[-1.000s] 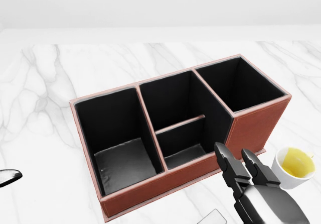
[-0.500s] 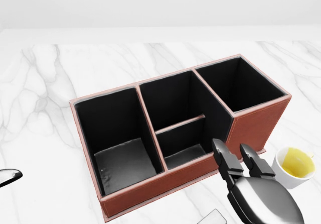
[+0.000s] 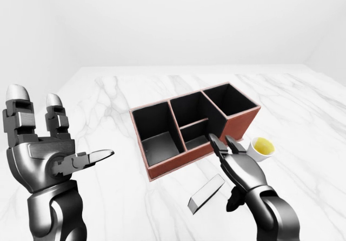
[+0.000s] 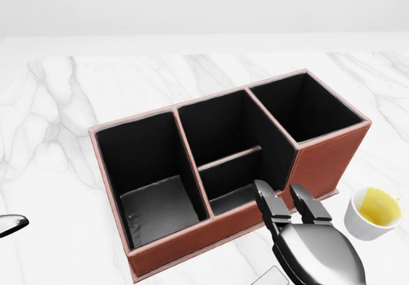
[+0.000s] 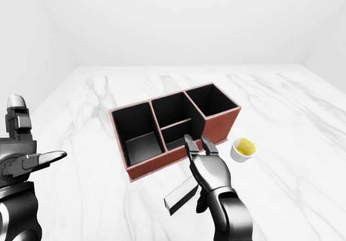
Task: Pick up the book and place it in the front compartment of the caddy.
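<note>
Sliding leftward since the earlier frame, the right hand (image 3: 238,162) hovers with fingers released just to the right of the book (image 3: 206,193), which lies flat on the desk (image 3: 108,98) below the caddy (image 3: 192,123). Left hand (image 3: 40,149) is raised, fingers spread, grasping nothing.

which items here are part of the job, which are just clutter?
Job:
- book, flat on the table, below the caddy in the left-eye view
- caddy, compartments empty
- right hand, open, just right of the book

Clutter:
- cup with a yellow inside, right of the caddy
- left hand, open, raised, idle
- table
</note>
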Controlling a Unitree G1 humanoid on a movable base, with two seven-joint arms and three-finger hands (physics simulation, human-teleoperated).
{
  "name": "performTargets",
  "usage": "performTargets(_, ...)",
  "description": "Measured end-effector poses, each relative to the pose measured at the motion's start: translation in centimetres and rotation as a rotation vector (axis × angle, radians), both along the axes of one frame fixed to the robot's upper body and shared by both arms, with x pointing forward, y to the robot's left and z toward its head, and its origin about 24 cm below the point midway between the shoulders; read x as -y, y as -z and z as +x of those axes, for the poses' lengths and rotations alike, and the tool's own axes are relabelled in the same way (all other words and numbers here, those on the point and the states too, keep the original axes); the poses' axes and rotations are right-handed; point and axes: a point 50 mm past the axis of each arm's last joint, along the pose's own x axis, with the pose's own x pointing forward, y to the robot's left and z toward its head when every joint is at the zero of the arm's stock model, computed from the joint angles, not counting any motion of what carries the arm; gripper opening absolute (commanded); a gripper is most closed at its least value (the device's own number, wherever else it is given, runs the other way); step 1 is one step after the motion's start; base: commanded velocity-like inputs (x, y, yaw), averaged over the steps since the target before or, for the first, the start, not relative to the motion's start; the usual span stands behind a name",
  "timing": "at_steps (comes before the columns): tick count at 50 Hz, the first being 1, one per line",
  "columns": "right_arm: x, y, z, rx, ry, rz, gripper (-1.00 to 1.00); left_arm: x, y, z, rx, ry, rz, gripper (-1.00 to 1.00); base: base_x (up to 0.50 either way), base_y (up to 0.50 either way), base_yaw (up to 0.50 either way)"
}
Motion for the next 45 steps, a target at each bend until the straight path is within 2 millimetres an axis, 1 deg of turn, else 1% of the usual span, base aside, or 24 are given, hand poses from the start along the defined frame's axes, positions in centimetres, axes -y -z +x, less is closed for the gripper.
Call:
performTargets(8,-0.4,0.4,0.3,-0.015,-0.018,-0.012,1.0,0.0,0.0,0.0,-0.001,0.0,0.001,1.0,0.0,0.0,0.0)
performTargets(29,-1.1,0.1,0.9,0.012,-0.018,-0.1,1.0,0.0,0.0,0.0,0.001,-0.001,0.001,1.0,0.0,0.0,0.0)
performTargets(45,-1.9,0.3,1.4,0.008,-0.028,-0.144,1.0,0.0,-0.1,-0.1,0.007,-0.001,-0.001,1.0,0.0,0.0,0.0)
